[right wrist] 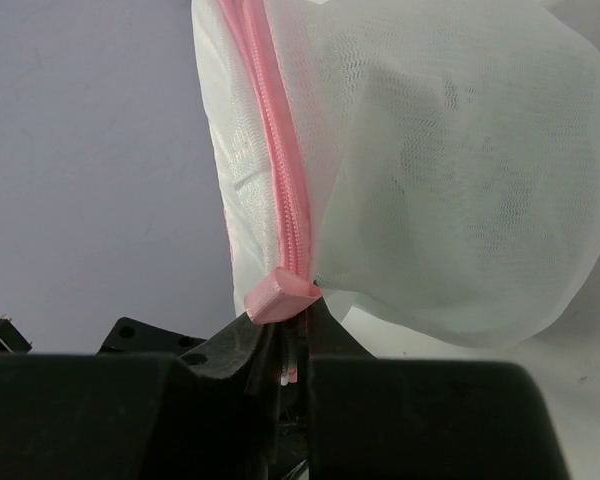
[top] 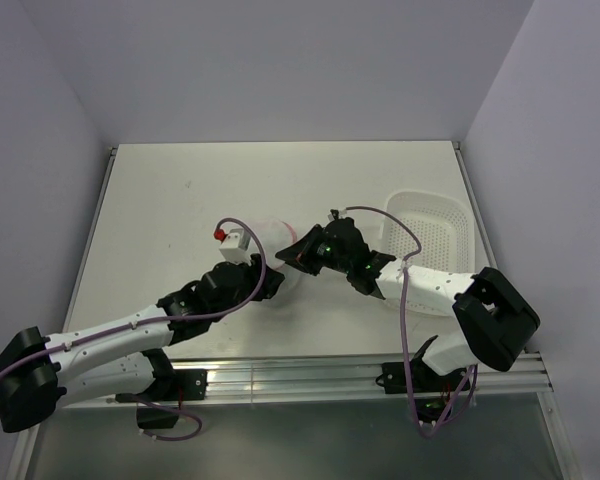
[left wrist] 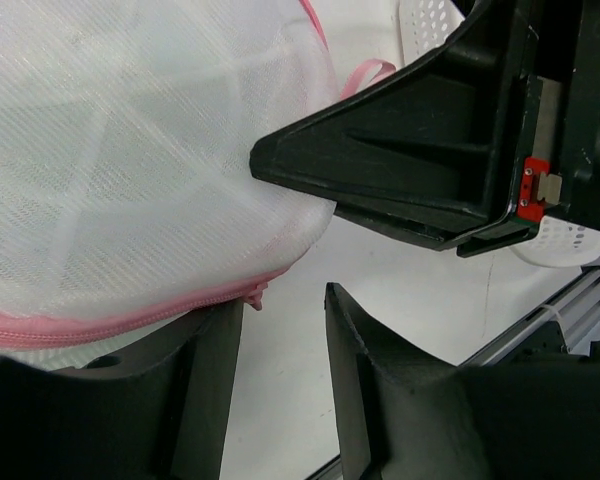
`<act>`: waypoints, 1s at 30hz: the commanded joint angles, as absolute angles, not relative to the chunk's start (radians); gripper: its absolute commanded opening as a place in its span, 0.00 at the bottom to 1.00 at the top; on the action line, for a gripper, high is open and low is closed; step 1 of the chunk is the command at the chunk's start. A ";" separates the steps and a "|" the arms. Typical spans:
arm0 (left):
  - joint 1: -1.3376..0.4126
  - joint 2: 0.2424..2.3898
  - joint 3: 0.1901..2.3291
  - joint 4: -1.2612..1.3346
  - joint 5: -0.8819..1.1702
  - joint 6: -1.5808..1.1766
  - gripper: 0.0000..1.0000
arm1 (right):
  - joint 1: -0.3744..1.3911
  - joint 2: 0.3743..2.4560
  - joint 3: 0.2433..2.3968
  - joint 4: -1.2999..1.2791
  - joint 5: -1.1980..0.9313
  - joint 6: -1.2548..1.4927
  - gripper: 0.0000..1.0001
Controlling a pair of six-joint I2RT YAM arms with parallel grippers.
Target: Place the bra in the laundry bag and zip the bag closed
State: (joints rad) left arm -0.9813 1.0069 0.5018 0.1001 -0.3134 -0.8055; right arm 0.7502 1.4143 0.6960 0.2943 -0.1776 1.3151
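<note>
Laundry bag (top: 270, 236): a puffed-out pouch of see-through white mesh, rounded like a small cushion and edged in pink.
Where it is: about the middle of the table (top: 180, 200), caught between the two claws and well apart from the white perforated basket (top: 425, 193) by the right edge.
Zipper (right wrist: 277, 150): a pink band running along the bag's rim; from where I stand, the stretch that shows looks closed.
Pink tab (right wrist: 278, 296): a little flat loop at the end of the zipper, sitting right at the right claw's tips.
Inside the bag: paler bands and folds show through the mesh, too hazy to say what they are.
Right gripper (right wrist: 285, 325): pinched narrow on the pink tab, its tips nearly together, with the bag rising from them in its own wrist view.
Right arm: comes from the near right corner with the elbow bent out to the right. The forearm crosses leftward in front of the basket, and the claw's nose touches the bag's side.
Left gripper (left wrist: 280, 310): fingers parted, with bare table showing in the gap and nothing between them. The bag's pink rim lies over one finger (left wrist: 205, 400).
Left arm: stretched low from the near left corner, slanting toward the middle, with the claw at the bag's near side.
</note>
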 commanded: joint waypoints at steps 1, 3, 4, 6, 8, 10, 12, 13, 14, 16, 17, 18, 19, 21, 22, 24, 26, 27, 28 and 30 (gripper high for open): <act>-0.965 0.996 0.523 0.166 -0.330 -0.781 0.45 | 0.758 1.419 0.742 0.293 -0.189 1.313 0.00; -0.954 0.999 0.523 0.167 -0.325 -0.773 0.44 | 0.756 1.419 0.747 0.290 -0.189 1.313 0.00; -0.951 1.002 0.523 0.169 -0.322 -0.770 0.44 | 0.756 1.419 0.749 0.284 -0.190 1.312 0.00; -0.945 1.015 0.531 0.163 -0.313 -0.762 0.44 | 0.756 1.420 0.753 0.279 -0.190 1.310 0.00; -0.943 1.017 0.528 0.164 -0.311 -0.761 0.44 | 0.758 1.420 0.756 0.276 -0.189 1.308 0.00; -0.940 1.017 0.523 0.169 -0.308 -0.756 0.43 | 0.758 1.422 0.759 0.272 -0.189 1.308 0.00; -0.939 1.017 0.522 0.170 -0.310 -0.758 0.40 | 0.758 1.424 0.761 0.272 -0.189 1.308 0.00; -0.937 1.016 0.520 0.172 -0.310 -0.758 0.39 | 0.758 1.424 0.762 0.270 -0.189 1.308 0.00; -0.937 1.014 0.519 0.172 -0.311 -0.759 0.39 | 0.758 1.425 0.765 0.267 -0.189 1.307 0.00; -0.937 1.009 0.515 0.173 -0.319 -0.761 0.37 | 0.758 1.424 0.767 0.262 -0.186 1.305 0.00; -0.937 1.009 0.515 0.172 -0.322 -0.761 0.36 | 0.758 1.422 0.770 0.261 -0.186 1.305 0.00; -0.936 1.008 0.515 0.172 -0.327 -0.759 0.34 | 0.758 1.422 0.770 0.261 -0.184 1.304 0.00; -0.936 1.008 0.518 0.164 -0.330 -0.761 0.33 | 0.758 1.419 0.772 0.258 -0.183 1.304 0.00; -0.936 1.006 0.517 0.163 -0.334 -0.761 0.31 | 0.759 1.419 0.770 0.256 -0.183 1.304 0.00; -0.936 1.002 0.515 0.163 -0.336 -0.761 0.30 | 0.758 1.419 0.770 0.256 -0.181 1.304 0.00; -0.934 1.000 0.515 0.161 -0.337 -0.761 0.26 | 0.759 1.417 0.769 0.255 -0.179 1.305 0.00; -0.934 1.002 0.518 0.153 -0.345 -0.762 0.24 | 0.759 1.416 0.769 0.253 -0.176 1.305 0.00; -0.936 1.003 0.520 0.152 -0.345 -0.764 0.22 | 0.759 1.414 0.769 0.253 -0.176 1.305 0.00; -0.936 1.003 0.519 0.152 -0.345 -0.764 0.19 | 0.759 1.414 0.769 0.252 -0.176 1.305 0.00; -0.934 1.003 0.517 0.152 -0.342 -0.767 0.13 | 0.759 1.413 0.769 0.250 -0.172 1.304 0.00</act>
